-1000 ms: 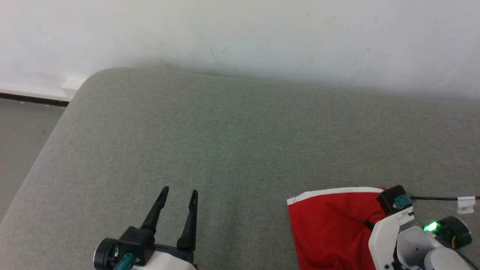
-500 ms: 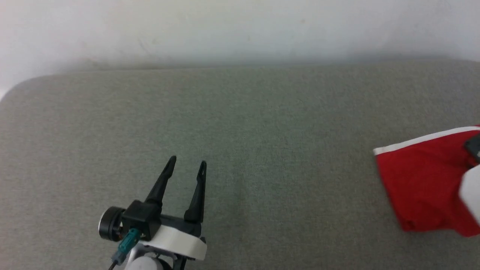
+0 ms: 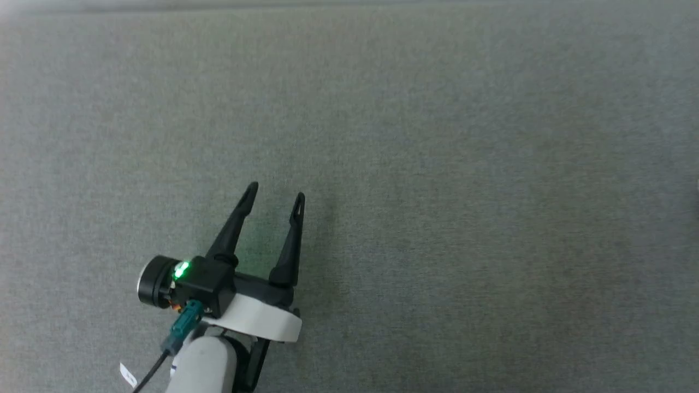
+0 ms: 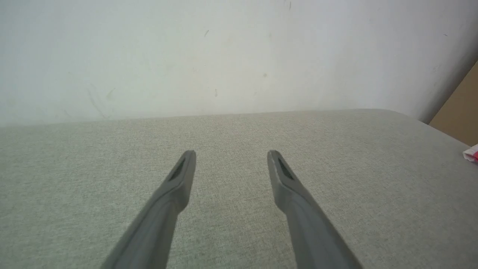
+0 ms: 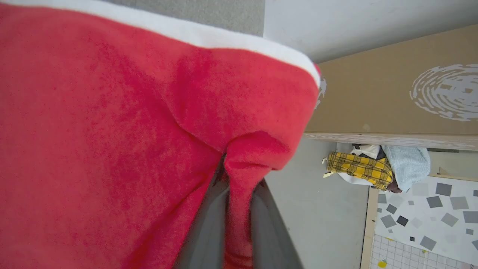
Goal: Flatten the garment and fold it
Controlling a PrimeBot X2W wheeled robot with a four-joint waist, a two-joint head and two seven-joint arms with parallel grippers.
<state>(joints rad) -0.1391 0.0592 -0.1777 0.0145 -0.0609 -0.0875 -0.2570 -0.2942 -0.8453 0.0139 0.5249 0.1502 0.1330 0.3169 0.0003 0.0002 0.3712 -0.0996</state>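
Observation:
The garment (image 5: 112, 130) is bright red thin fabric with a white band (image 5: 224, 35) along its upper edge in the right wrist view. My right gripper (image 5: 241, 175) is shut on a bunched fold of it, with red cloth pinched between the two dark fingers (image 5: 207, 228). No "23" print shows. In the head view my left gripper (image 3: 275, 192) stands open at the lower left, just over the grey fabric surface (image 3: 464, 164), holding nothing. The left wrist view shows its fingers (image 4: 179, 183) spread apart. A small red and white scrap (image 4: 471, 153) at that view's right edge may be the garment.
The grey surface ends at a white wall (image 4: 224, 56) ahead of the left gripper. Beyond the garment in the right wrist view stand a brown cardboard box (image 5: 392, 82), a yellow plaid cloth (image 5: 358, 168), a pale blue cloth (image 5: 407, 164) and a board with grey squares (image 5: 425, 216).
The head camera has swung and tipped down, so the wall, the garment and the right arm have slid out of its picture. The left gripper stays open.

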